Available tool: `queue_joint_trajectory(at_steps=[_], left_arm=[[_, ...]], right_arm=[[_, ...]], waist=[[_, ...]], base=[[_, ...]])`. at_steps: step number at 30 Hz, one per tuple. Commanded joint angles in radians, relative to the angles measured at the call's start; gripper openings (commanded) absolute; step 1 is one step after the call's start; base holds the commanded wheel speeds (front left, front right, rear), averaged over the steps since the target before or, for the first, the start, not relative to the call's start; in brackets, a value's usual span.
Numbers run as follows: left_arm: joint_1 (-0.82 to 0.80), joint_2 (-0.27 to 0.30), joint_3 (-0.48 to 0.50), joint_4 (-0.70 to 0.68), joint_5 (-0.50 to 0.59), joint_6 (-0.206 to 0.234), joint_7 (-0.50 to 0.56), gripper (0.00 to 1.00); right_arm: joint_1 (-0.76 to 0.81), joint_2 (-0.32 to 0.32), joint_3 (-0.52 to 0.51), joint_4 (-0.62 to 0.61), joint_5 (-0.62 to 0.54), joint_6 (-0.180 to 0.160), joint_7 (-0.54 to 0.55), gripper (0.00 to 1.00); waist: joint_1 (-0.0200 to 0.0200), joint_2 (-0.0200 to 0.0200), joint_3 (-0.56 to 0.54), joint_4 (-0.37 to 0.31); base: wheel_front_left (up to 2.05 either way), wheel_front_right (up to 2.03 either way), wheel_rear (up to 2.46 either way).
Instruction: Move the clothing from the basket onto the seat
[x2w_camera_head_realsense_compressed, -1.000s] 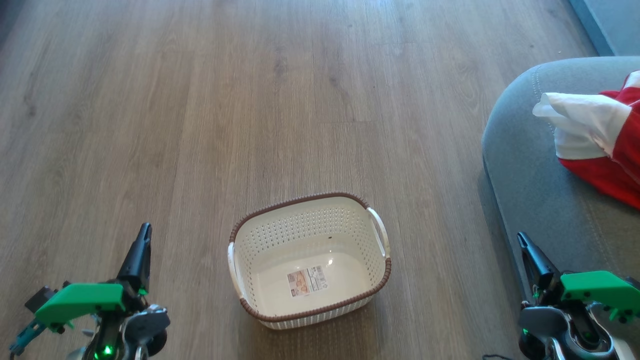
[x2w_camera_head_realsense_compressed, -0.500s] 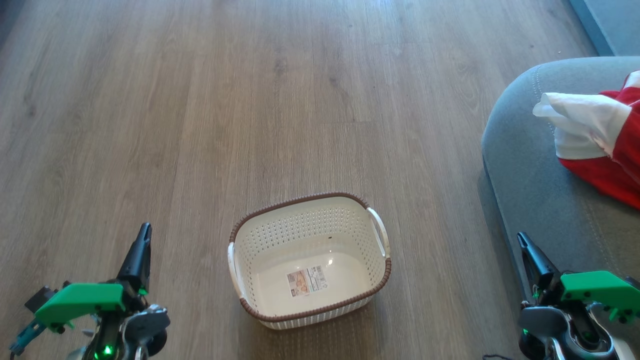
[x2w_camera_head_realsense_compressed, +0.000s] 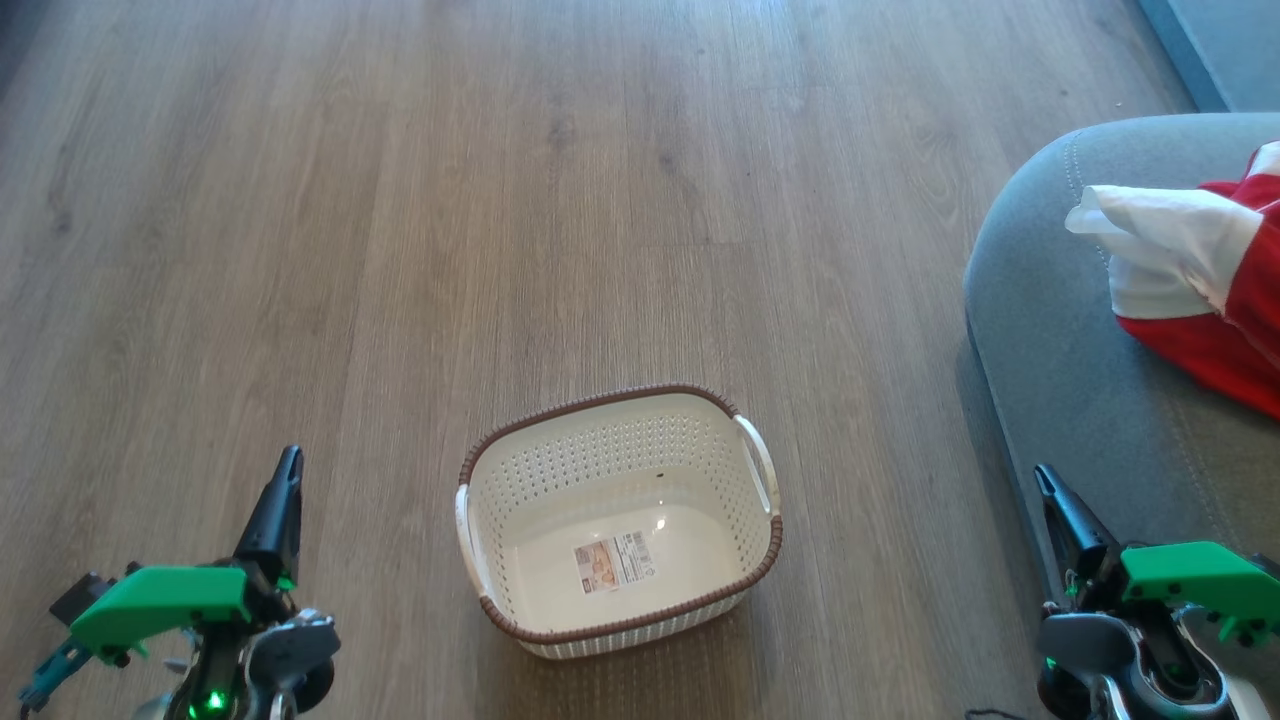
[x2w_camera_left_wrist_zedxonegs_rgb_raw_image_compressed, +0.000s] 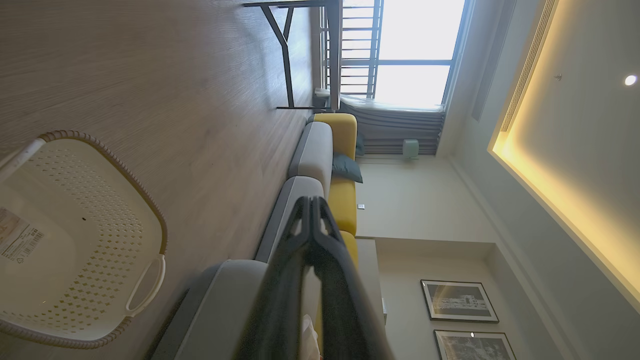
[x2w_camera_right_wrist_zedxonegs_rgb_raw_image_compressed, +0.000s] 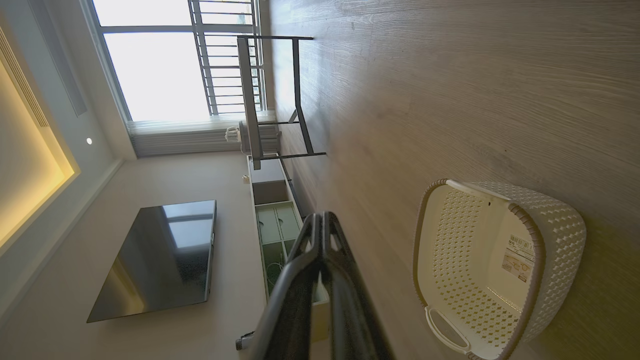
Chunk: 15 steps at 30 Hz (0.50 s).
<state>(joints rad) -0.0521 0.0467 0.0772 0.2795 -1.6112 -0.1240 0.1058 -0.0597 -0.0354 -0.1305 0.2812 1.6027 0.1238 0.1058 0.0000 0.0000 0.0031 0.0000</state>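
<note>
The cream basket (x2w_camera_head_realsense_compressed: 620, 625) with a brown rim stands on the wood floor, holding nothing but its label sticker. It also appears in the left wrist view (x2w_camera_left_wrist_zedxonegs_rgb_raw_image_compressed: 75, 240) and the right wrist view (x2w_camera_right_wrist_zedxonegs_rgb_raw_image_compressed: 500, 270). Red and white clothing (x2w_camera_head_realsense_compressed: 1205, 290) lies on the grey seat (x2w_camera_head_realsense_compressed: 1060, 380) at the right edge. My left gripper (x2w_camera_head_realsense_compressed: 288, 462) hangs shut and empty to the left of the basket. My right gripper (x2w_camera_head_realsense_compressed: 1043, 478) is shut and empty at the seat's front edge, right of the basket. Each wrist view shows its own fingertips (x2w_camera_left_wrist_zedxonegs_rgb_raw_image_compressed: 311, 202) (x2w_camera_right_wrist_zedxonegs_rgb_raw_image_compressed: 320, 217) pressed together.
Bare wood floor (x2w_camera_head_realsense_compressed: 500, 200) stretches ahead of the basket. A grey and yellow sofa (x2w_camera_left_wrist_zedxonegs_rgb_raw_image_compressed: 320, 160) runs along the wall. A dark-legged table (x2w_camera_right_wrist_zedxonegs_rgb_raw_image_compressed: 270, 100) stands by the window, with a low cabinet (x2w_camera_right_wrist_zedxonegs_rgb_raw_image_compressed: 275, 220) and a wall screen (x2w_camera_right_wrist_zedxonegs_rgb_raw_image_compressed: 160, 260) beside it.
</note>
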Motion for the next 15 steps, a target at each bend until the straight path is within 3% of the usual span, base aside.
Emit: queue_joint_trajectory(at_steps=[1,15], left_arm=[[-0.056,0.004,0.036,-0.034,0.002,-0.007,0.007,0.00],[-0.056,0.004,0.037,-0.034,0.003,-0.007,0.008,0.00]], right_arm=[[-0.048,-0.015,0.017,-0.036,0.006,0.007,0.007,0.00],[-0.048,-0.015,0.017,-0.036,0.006,0.007,0.007,0.00]], waist=[[0.0000,0.0000,0.000,0.000],[0.0000,0.0000,0.000,0.000]], base=[[0.00,0.00,0.00],[0.00,0.00,0.00]])
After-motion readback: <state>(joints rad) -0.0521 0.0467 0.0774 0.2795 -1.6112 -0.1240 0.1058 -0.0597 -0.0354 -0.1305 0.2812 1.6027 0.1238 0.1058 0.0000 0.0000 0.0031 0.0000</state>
